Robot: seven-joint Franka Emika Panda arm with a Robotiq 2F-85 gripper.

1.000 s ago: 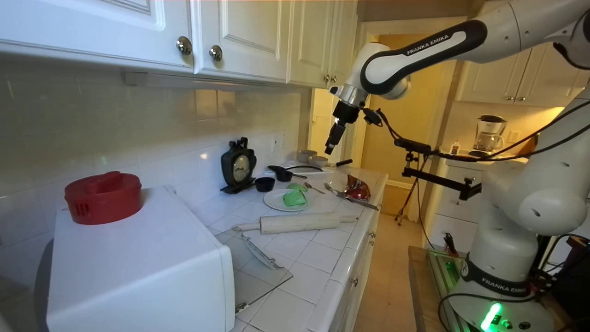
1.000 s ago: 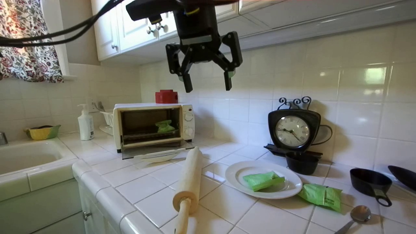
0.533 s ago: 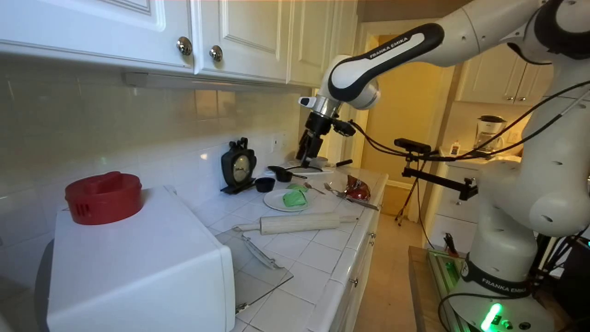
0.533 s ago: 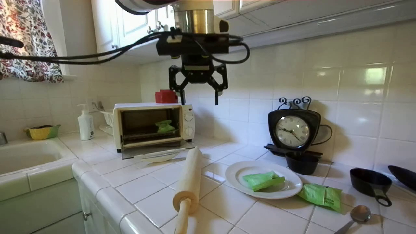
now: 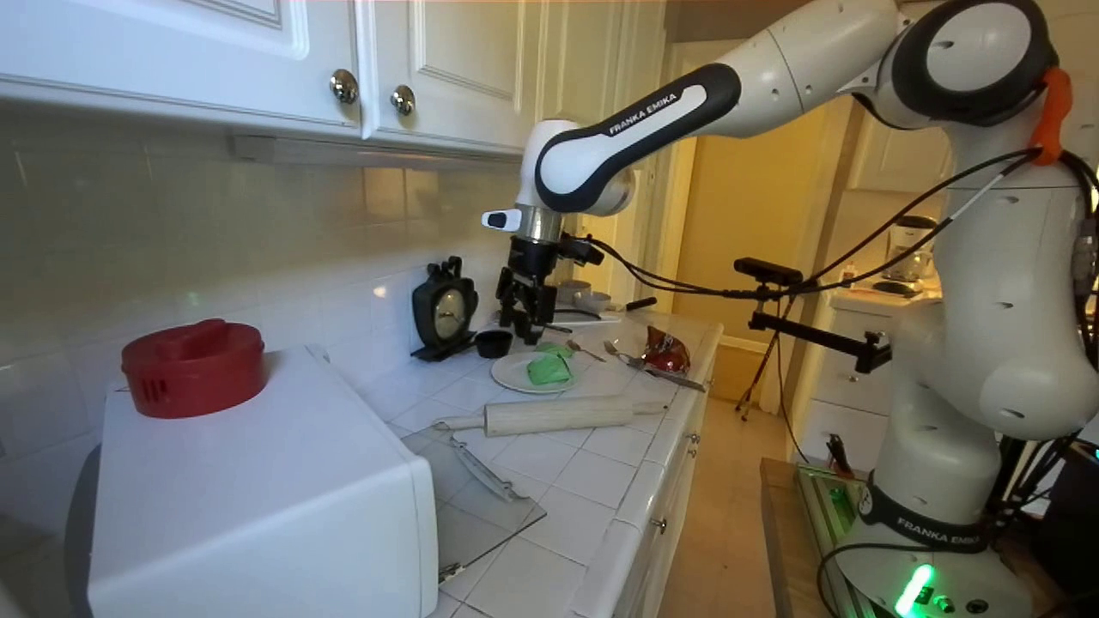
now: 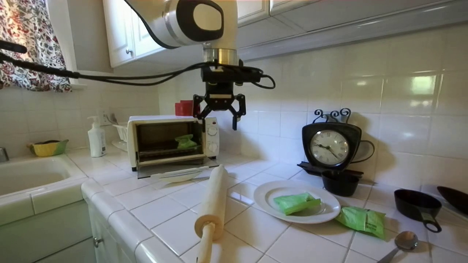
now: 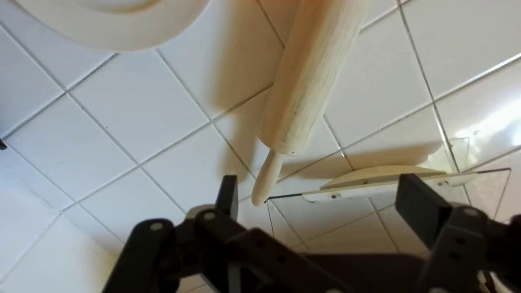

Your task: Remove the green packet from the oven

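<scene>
green packet (image 6: 185, 141): crumpled, inside oven (image 5: 258, 481) | oven: white, boxy, open-fronted | pincer (image 6: 219, 128): spread wide

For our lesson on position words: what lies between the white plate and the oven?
The rolling pin, nearer the plate, and the lowered glass door of the oven lie between, as both exterior views show.

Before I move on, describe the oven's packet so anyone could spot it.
Find the white oven topped by a red container. Inside, toward its knobs, sits a crumpled green packet. A second packet lies on the plate, a third packet beside it; yours alone is inside the oven.
</scene>
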